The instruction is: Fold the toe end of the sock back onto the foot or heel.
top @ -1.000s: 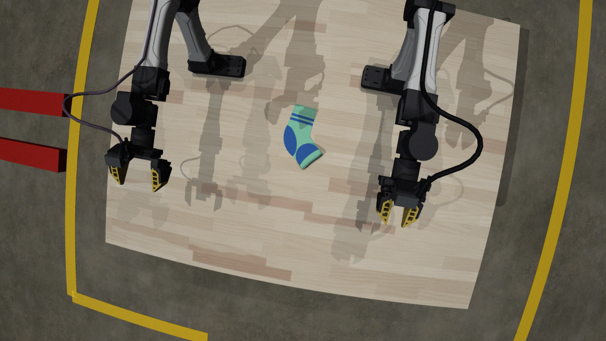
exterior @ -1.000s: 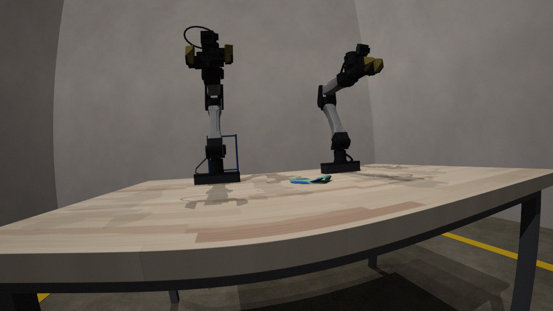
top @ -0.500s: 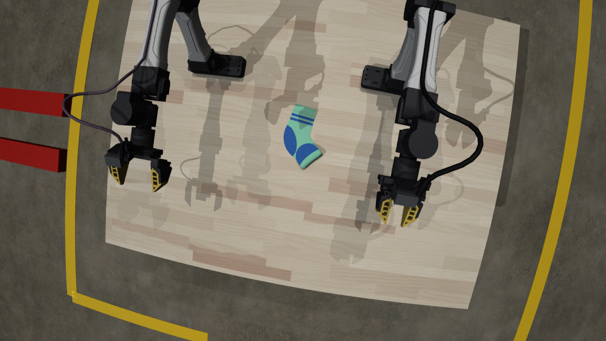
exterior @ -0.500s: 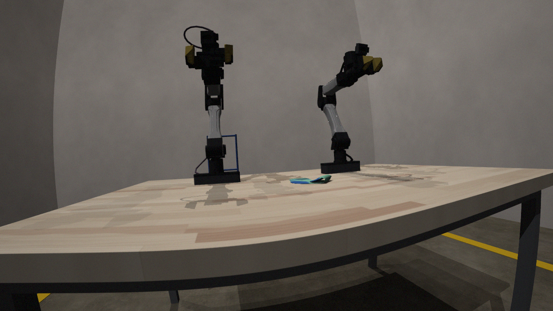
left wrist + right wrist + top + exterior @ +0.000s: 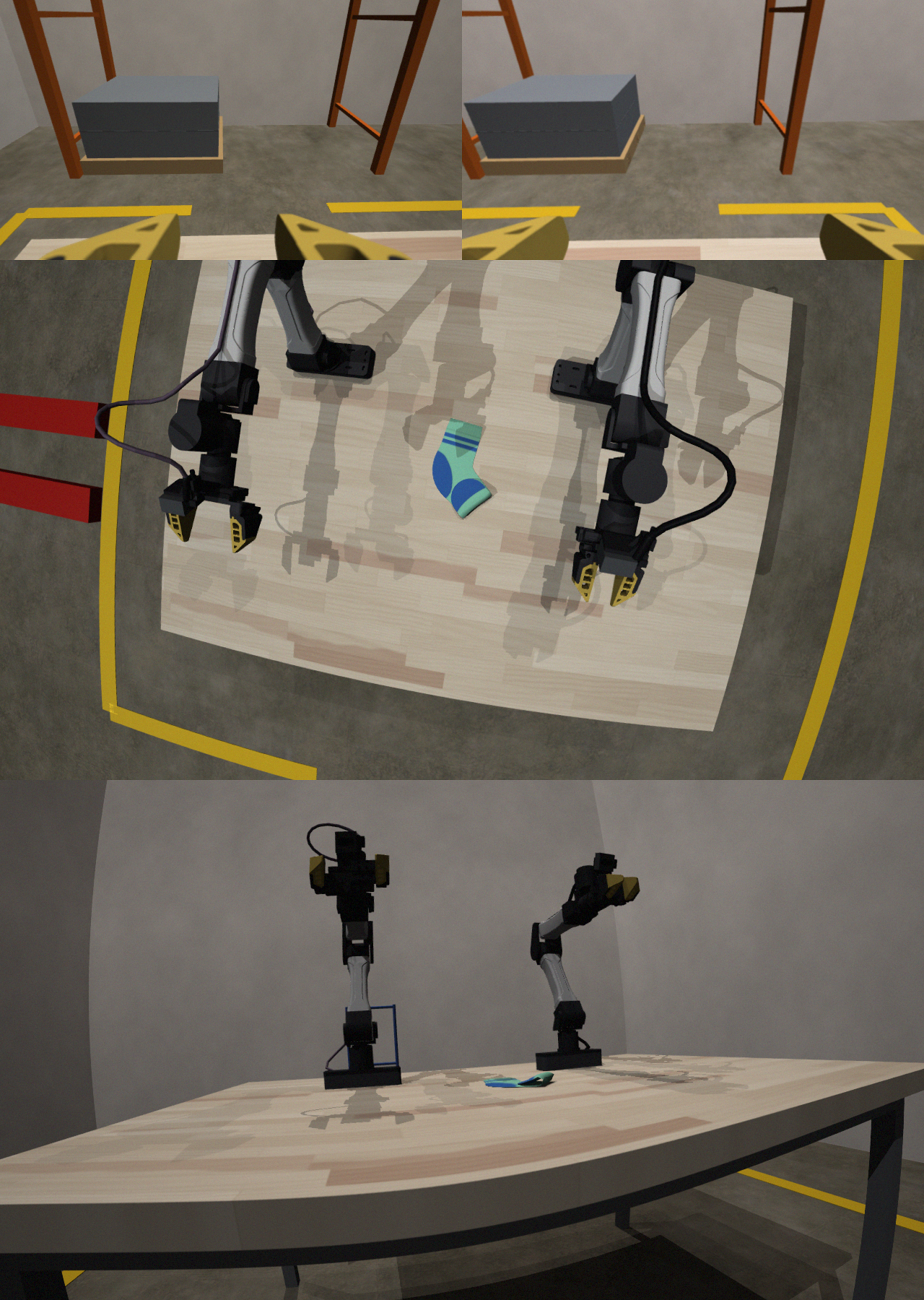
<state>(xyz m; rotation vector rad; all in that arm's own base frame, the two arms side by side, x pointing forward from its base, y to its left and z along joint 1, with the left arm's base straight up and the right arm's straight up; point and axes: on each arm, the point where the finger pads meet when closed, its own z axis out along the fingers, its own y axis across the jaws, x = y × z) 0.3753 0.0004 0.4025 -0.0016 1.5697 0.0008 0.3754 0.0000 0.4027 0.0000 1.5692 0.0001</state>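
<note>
The green sock (image 5: 466, 461) (image 5: 544, 1078) lies on the table with its striped cuff toward the arm bases. Its blue heel (image 5: 442, 475) is on the outer bend. The blue toe end (image 5: 469, 493) is folded back over the foot, its rounded edge toward the heel and a green band along the fold. In the exterior view the fold stands slightly raised, with a dark gap under its flap. My left gripper (image 5: 600, 602) (image 5: 624, 887) (image 5: 227, 225) is partly open and empty, high above the table. My right gripper (image 5: 210, 545) (image 5: 349, 870) (image 5: 693, 226) is wide open and empty, also high up. Both are away from the sock.
The wooden table (image 5: 362, 622) (image 5: 226, 1142) (image 5: 227, 247) (image 5: 758, 249) carries both arm bases at its far side in the exterior view. Beyond it, the wrist views show grey boxes (image 5: 151, 119) (image 5: 548, 123) and orange rack posts (image 5: 404, 90) (image 5: 799, 90). Arm shadows cross the tabletop.
</note>
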